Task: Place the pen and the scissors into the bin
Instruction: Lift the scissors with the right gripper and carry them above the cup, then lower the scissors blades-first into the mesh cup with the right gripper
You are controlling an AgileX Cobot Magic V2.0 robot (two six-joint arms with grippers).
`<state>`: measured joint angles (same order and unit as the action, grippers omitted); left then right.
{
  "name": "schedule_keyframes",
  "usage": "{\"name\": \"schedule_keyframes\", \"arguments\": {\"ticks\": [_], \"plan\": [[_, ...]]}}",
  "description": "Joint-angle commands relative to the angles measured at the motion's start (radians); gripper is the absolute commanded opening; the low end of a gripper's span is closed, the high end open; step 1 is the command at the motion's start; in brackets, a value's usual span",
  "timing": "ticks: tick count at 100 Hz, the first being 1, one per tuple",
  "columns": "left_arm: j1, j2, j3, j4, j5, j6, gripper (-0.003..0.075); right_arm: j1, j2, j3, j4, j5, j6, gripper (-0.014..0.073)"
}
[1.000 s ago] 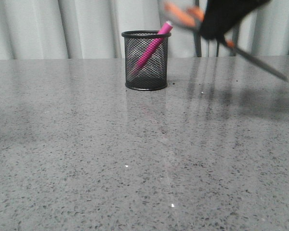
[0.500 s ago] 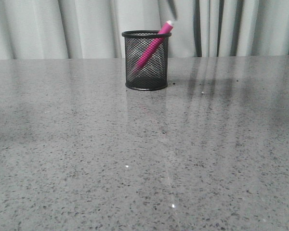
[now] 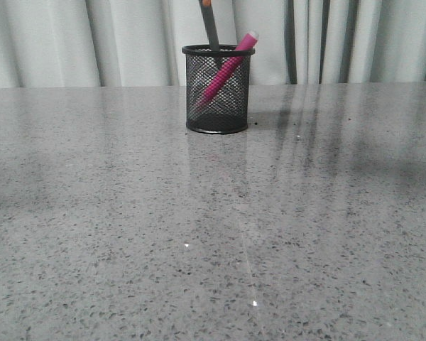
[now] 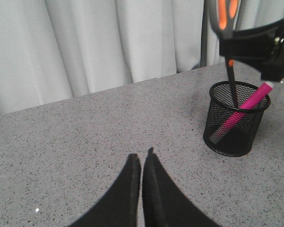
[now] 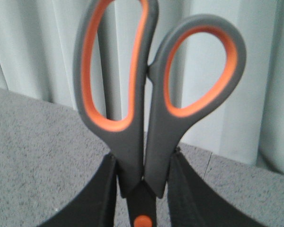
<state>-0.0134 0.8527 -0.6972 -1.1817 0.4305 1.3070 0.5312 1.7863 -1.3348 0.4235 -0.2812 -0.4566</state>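
The right gripper [image 5: 141,189] has its jaws closed on the scissors [image 5: 146,94], one black finger on each side of the shanks just below the two orange-lined handle loops, with the orange pivot dot between them. The scissors hang upright, handles up and blades down. In the left wrist view the right gripper [image 4: 258,47] stands above the bin [image 4: 236,118], and the dark blades of the scissors [image 4: 232,82] go down past the rim into the wire-mesh cup. Whether the tips touch the base I cannot tell. In the front view only one grey blade [image 3: 211,28] shows above the rim of the bin [image 3: 216,89], at its back left side.

The pen [image 3: 227,71] is already inside the bin. It leans with its pink barrel across the cup, and the whitish cap sticks out over the right side of the rim.

The left gripper [image 4: 142,163] is held high above the grey desk [image 3: 199,234], well apart from the bin, jaws pressed together and holding nothing.

So I judge the pen part as done. The scissors part is about half done: the blades are in the bin, but the jaws are not yet released. The bin is shorter than the scissors, so the handles will lean on the rim after release.
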Motion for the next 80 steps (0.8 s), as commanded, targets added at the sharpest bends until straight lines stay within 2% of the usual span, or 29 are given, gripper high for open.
{"name": "schedule_keyframes", "arguments": {"ticks": [1,41,80], "plan": [[0.002,-0.01,-0.029,-0.042,-0.024,-0.011,-0.0019,0.0,-0.041,-0.02,-0.008,-0.095,-0.003,-0.0071],[0.002,-0.01,-0.029,-0.042,-0.024,-0.011,-0.0019,0.0,-0.04,0.085,-0.006,-0.131,-0.003,-0.0071],[0.002,-0.01,-0.029,-0.042,-0.024,-0.011,-0.0019,0.0,-0.04,0.102,-0.006,-0.128,-0.003,-0.0055]]}}
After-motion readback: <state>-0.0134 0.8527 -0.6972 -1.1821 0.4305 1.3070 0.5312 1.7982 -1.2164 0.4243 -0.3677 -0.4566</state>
